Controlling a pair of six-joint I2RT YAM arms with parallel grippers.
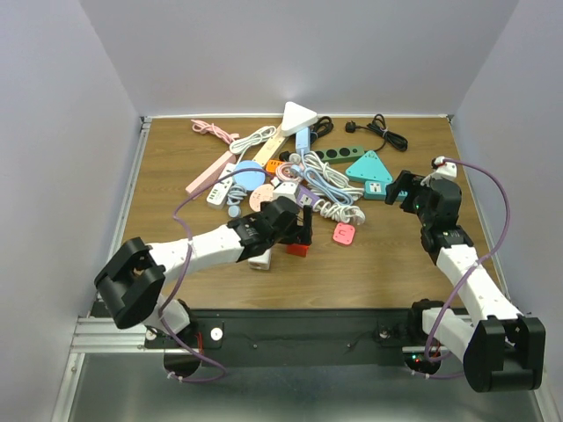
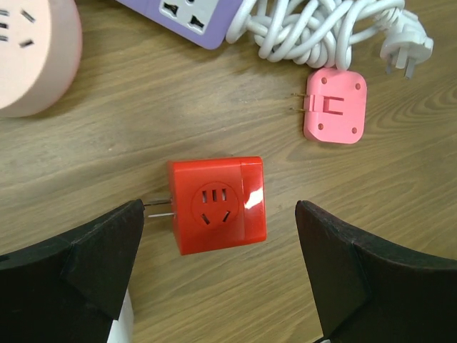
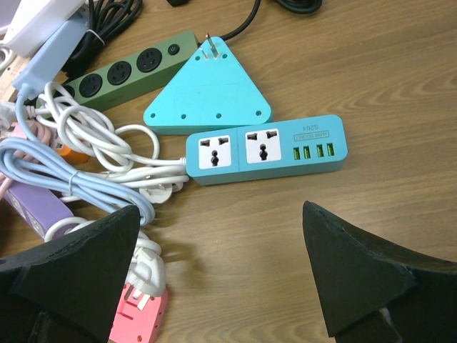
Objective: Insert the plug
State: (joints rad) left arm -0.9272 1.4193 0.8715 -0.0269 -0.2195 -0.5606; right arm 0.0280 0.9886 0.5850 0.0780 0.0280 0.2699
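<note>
A red cube adapter [image 2: 216,204] lies on the wooden table with its socket face up and two metal prongs [image 2: 158,207] pointing left. My left gripper [image 2: 220,218] is open and hovers over it, one finger on each side, not touching; in the top view the gripper [image 1: 303,230] sits just above the cube [image 1: 296,249]. My right gripper [image 3: 221,214] is open and empty over bare wood, in front of a teal power strip [image 3: 265,148] with two sockets and USB ports. It also shows in the top view [image 1: 400,195].
A pink flat adapter [image 2: 335,107] and a coiled white cable with a plug [image 2: 407,43] lie beyond the cube. A purple strip [image 2: 193,18], a teal triangle [image 3: 207,96], a green strip [image 3: 132,68] and a white triangle [image 1: 299,116] crowd the back. A white block [image 1: 260,259] lies under the left arm.
</note>
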